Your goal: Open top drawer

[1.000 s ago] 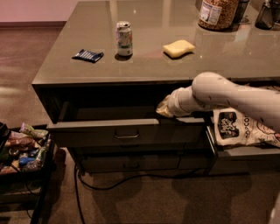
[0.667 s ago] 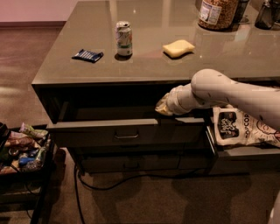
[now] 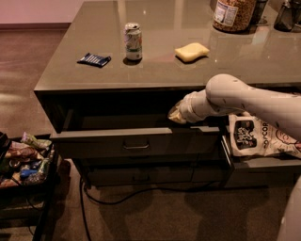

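Observation:
The top drawer (image 3: 136, 141) is a wide dark grey-green drawer under the countertop, pulled partly out, with a small metal pull handle (image 3: 136, 147) at the middle of its front. My white arm comes in from the right. My gripper (image 3: 175, 114) sits just above the drawer's right top edge, at the dark opening under the counter. It is away from the handle, up and to its right.
On the countertop (image 3: 61, 80) stand a can (image 3: 133, 41), a blue packet (image 3: 94, 60), a yellow sponge (image 3: 191, 52) and a jar (image 3: 233, 13). A narrower open drawer (image 3: 263, 164) at the right holds a popcorn bag (image 3: 256, 136). A black basket of snacks (image 3: 21, 160) stands at the left; cables lie below.

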